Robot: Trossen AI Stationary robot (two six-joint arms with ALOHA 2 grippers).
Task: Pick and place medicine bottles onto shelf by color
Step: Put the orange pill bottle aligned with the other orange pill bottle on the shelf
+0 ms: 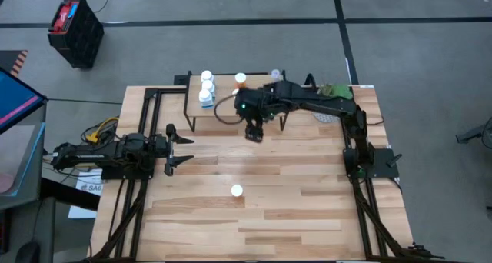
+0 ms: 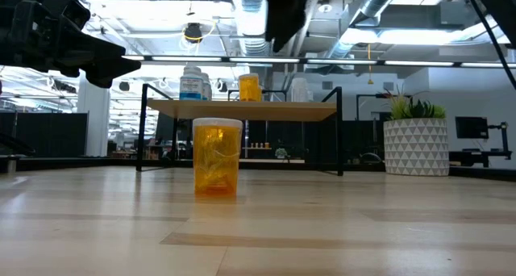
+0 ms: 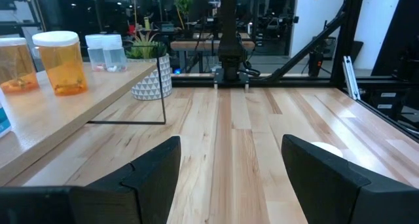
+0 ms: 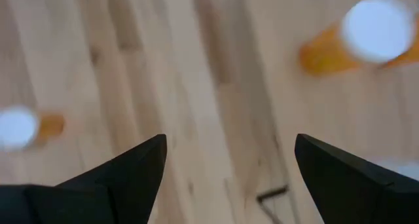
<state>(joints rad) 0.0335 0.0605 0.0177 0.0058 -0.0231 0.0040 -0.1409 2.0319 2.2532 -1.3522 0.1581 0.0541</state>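
One orange bottle [image 1: 236, 191] stands upright alone mid-worktop [image 1: 307, 217]; its fellows sit on the shelf [image 2: 242, 109]. It looks light, stiff and smooth-sided — best pinched across the body under the white cap. The right gripper [image 1: 254, 134] hangs released near the shelf front; the left gripper [image 1: 181, 149] waits released too.

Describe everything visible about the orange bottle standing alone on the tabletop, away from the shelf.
The translucent orange plastic pill bottle with a white cap stands upright on the light wooden tabletop, in front of the small wooden-topped shelf on thin black legs. From above only its round white cap shows. Something pale and indistinct shows inside through the wall. Nothing touches it but the table: both grippers are away from it, and it stands apart from the bottles on the shelf.
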